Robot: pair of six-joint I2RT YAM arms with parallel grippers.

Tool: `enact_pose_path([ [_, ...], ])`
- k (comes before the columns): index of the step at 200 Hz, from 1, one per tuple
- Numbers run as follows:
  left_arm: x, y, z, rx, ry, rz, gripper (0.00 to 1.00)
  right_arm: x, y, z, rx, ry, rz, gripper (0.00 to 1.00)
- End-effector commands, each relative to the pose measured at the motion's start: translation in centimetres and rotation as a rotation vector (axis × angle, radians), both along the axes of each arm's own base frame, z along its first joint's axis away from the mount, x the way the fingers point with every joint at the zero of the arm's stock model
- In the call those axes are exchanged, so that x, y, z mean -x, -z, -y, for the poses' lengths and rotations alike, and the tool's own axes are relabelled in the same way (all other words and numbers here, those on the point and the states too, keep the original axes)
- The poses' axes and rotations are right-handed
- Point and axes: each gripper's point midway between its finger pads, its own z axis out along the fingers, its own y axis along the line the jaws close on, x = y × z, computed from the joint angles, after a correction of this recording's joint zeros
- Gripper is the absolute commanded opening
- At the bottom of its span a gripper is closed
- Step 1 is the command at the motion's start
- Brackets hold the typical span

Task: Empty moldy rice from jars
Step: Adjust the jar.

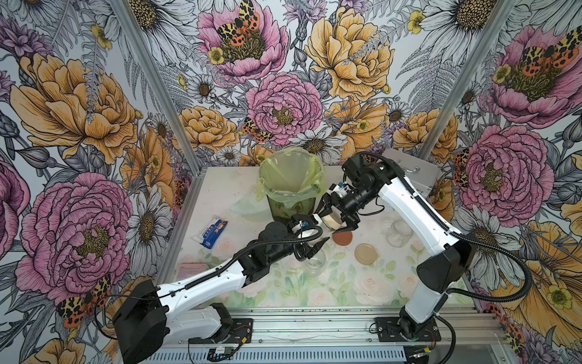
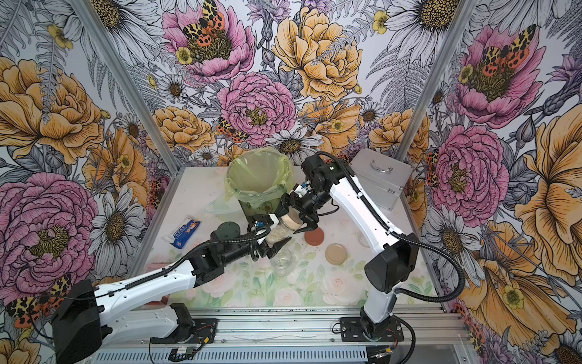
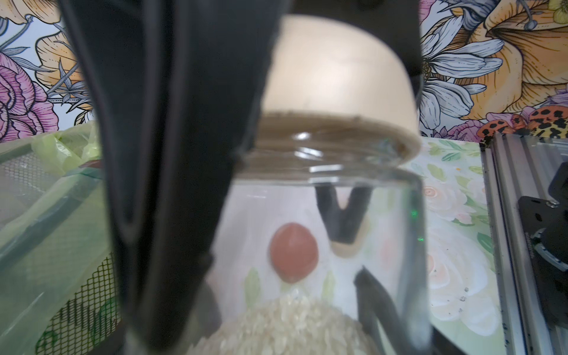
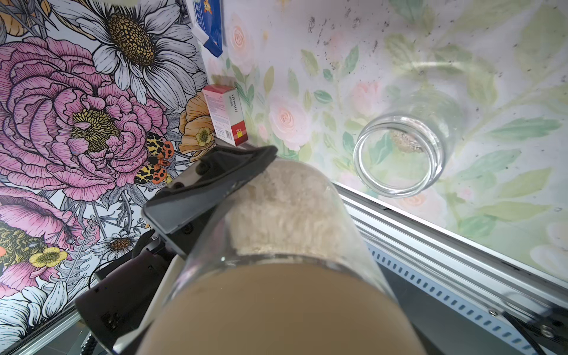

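A clear glass jar (image 2: 277, 234) holding moldy rice (image 3: 285, 325) hangs tilted over the table beside the bin. My left gripper (image 2: 275, 236) is shut on its glass body. The jar's beige lid (image 1: 332, 220) is still on the mouth, and my right gripper (image 1: 335, 219) is closed around that lid, one finger on each side. In the right wrist view the rice (image 4: 289, 212) lies heaped behind the lid (image 4: 276, 307). Two more jars stand open on the table (image 1: 315, 266) (image 1: 400, 233). The nearer one (image 4: 399, 156) holds only a small clump.
The dark bin with a yellow-green bag (image 1: 291, 179) stands just behind the grippers. A reddish-brown lid (image 1: 342, 238) and a beige lid (image 1: 365, 253) lie loose on the table. A blue packet (image 1: 214, 233), a red-white box (image 4: 226, 118) and a silver case (image 2: 381, 176) sit around the edges.
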Motion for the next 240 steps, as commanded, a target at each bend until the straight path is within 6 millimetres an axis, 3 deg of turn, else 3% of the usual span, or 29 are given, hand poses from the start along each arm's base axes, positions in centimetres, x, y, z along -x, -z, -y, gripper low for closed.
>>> enact_pose_path([
  [1, 0.4, 0.3, -0.2, -0.012, 0.001, 0.028, 0.0, -0.6, -4.0, -1.2, -0.14, 0.005, 0.056, 0.8],
  [8, 0.4, 0.3, -0.2, -0.015, 0.001, 0.034, 0.0, -0.6, -4.1, -1.2, -0.141, 0.005, 0.058, 0.9],
  [22, 0.3, 0.1, -0.4, -0.013, -0.007, 0.045, 0.0, -0.6, -4.1, -1.3, -0.145, 0.002, 0.058, 0.99],
  [170, -0.2, -1.6, -1.0, 0.014, -0.053, 0.09, 0.0, -0.6, -1.8, 0.3, -0.071, 0.003, 0.054, 0.99],
  [240, -0.6, -1.5, -1.4, 0.0, -0.08, 0.107, 0.0, 0.2, -0.9, 1.1, 0.004, 0.012, 0.004, 0.99],
])
